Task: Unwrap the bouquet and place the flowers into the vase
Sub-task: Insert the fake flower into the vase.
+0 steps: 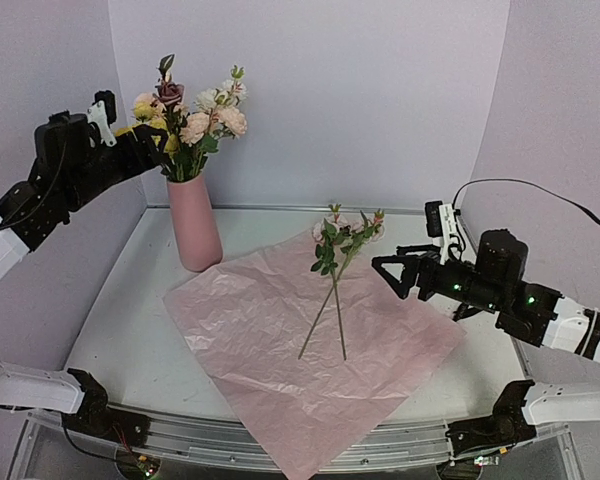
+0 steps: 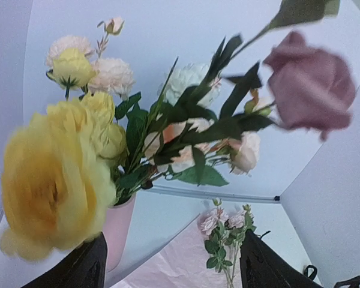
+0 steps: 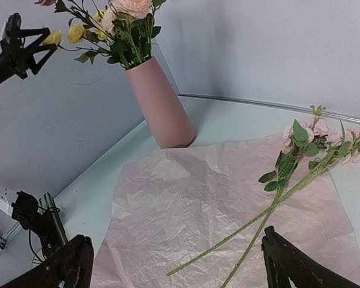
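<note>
The pink vase (image 1: 194, 225) stands at the back left, holding several flowers (image 1: 190, 115) in pink, cream, yellow and mauve. The bouquet lies unwrapped: its crinkled pink paper (image 1: 280, 350) is spread flat, with two loose pink flowers (image 1: 340, 245) on long stems lying across it. My left gripper (image 1: 152, 148) is raised beside the blooms in the vase. It is open, and in the left wrist view a yellow bloom (image 2: 54, 180) fills the left side just ahead of its fingers (image 2: 84, 267). My right gripper (image 1: 390, 272) hovers open just right of the loose stems (image 3: 270, 210), holding nothing.
Lilac walls close in the table at the back and both sides, and the vase (image 3: 162, 102) stands near the back left corner. A metal rail (image 1: 280, 440) runs along the near edge, and the paper's corner hangs over it.
</note>
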Robot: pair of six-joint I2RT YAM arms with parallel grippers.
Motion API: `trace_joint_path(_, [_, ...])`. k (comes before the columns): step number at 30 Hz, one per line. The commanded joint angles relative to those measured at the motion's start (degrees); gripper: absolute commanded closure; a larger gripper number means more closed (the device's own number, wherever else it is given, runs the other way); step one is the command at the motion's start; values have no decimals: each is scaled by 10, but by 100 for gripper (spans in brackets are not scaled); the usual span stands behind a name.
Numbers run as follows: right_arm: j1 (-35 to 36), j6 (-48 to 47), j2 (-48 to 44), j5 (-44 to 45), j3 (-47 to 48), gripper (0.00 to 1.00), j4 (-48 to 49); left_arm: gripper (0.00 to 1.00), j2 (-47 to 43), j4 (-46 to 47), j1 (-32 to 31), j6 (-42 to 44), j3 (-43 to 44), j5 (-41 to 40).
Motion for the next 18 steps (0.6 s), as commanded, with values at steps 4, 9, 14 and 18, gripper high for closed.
trace_joint_path(4, [3, 10, 6, -12, 29, 2, 25, 23, 18, 4, 1, -8, 109, 29])
trace_joint_path(9, [3, 12, -7, -8, 22, 2, 25, 21, 42, 5, 1, -20, 179, 54])
trace_joint_path(14, [3, 12, -17, -5, 17, 2, 25, 17, 61, 8, 1, -8, 214, 50])
trace_joint_path(18, [3, 13, -20, -5, 16, 2, 25, 28, 73, 10, 1, 6, 214, 27])
